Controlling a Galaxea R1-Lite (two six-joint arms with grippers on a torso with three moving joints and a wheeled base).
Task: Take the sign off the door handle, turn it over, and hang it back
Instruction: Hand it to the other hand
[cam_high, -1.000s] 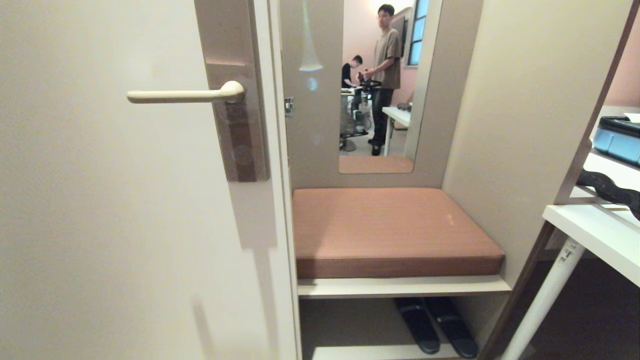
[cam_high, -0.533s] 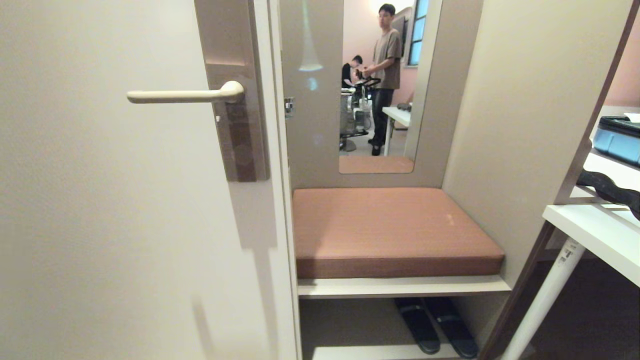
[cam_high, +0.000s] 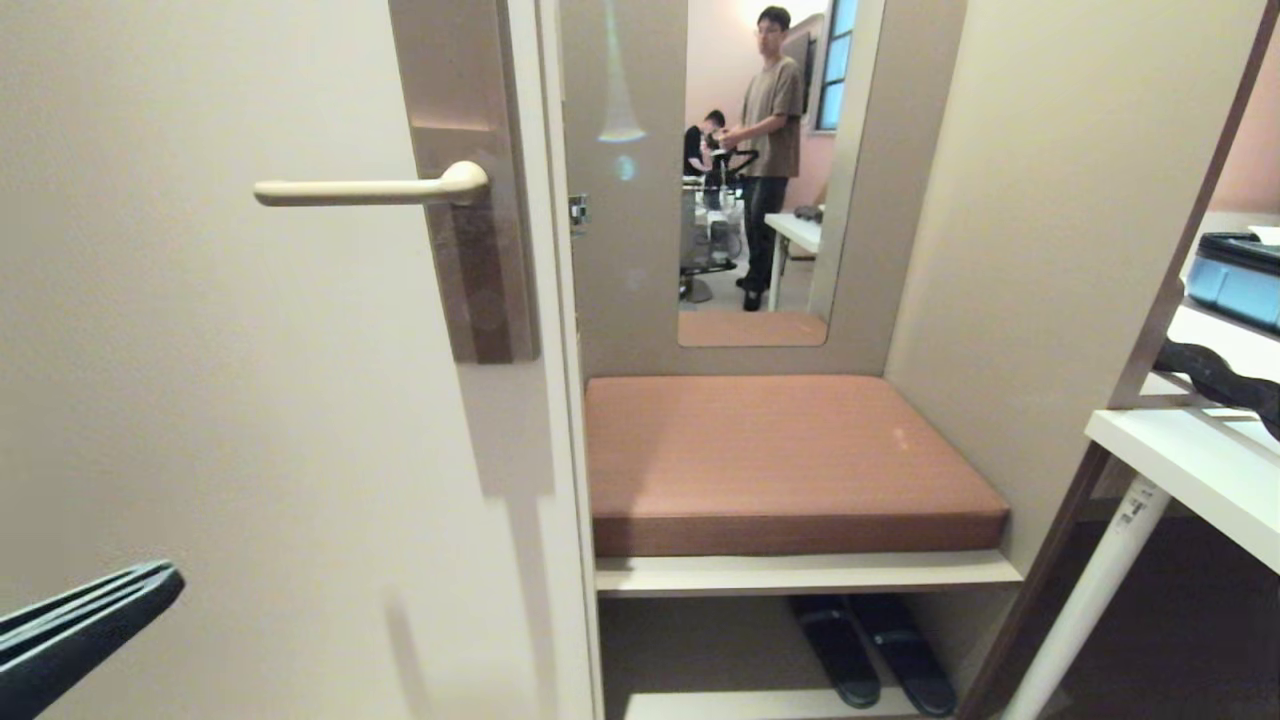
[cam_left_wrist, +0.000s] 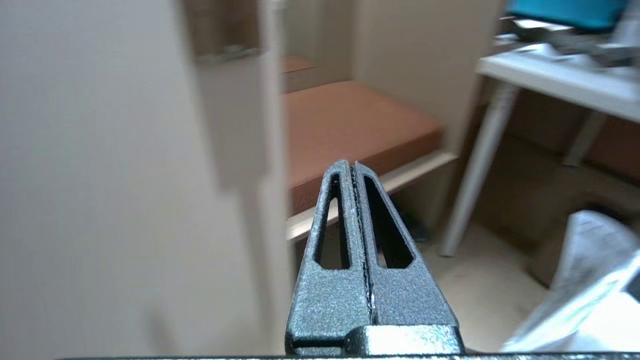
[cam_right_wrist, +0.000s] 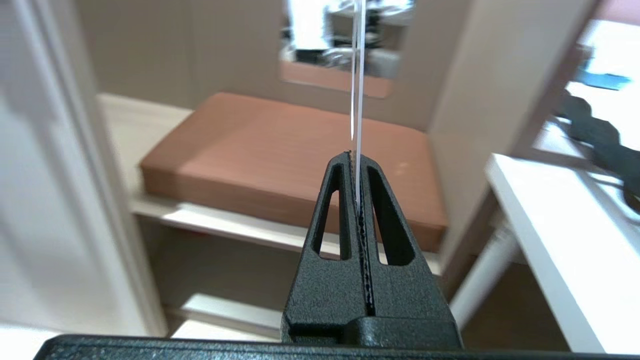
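Note:
The cream door handle (cam_high: 370, 190) juts out level from its brown plate (cam_high: 480, 260) on the door, with nothing hanging on it. The sign (cam_right_wrist: 356, 75) shows only in the right wrist view, edge-on as a thin white strip rising from the fingertips. My right gripper (cam_right_wrist: 355, 155) is shut on its lower end, in front of the cushioned bench and outside the head view. My left gripper (cam_high: 165, 578) pokes in at the lower left of the head view, low before the door and far below the handle. It is also shut (cam_left_wrist: 351, 164), with nothing in it.
Right of the door is an alcove with a brown cushion (cam_high: 780, 460) on a shelf, dark slippers (cam_high: 870, 650) beneath and a mirror (cam_high: 760, 170) reflecting two people. A white table (cam_high: 1200, 470) with a blue box (cam_high: 1235, 275) stands at the right.
My left gripper has risen into the lower left of the head view, where it did not show before. The door handle and the rest of the scene have not moved.

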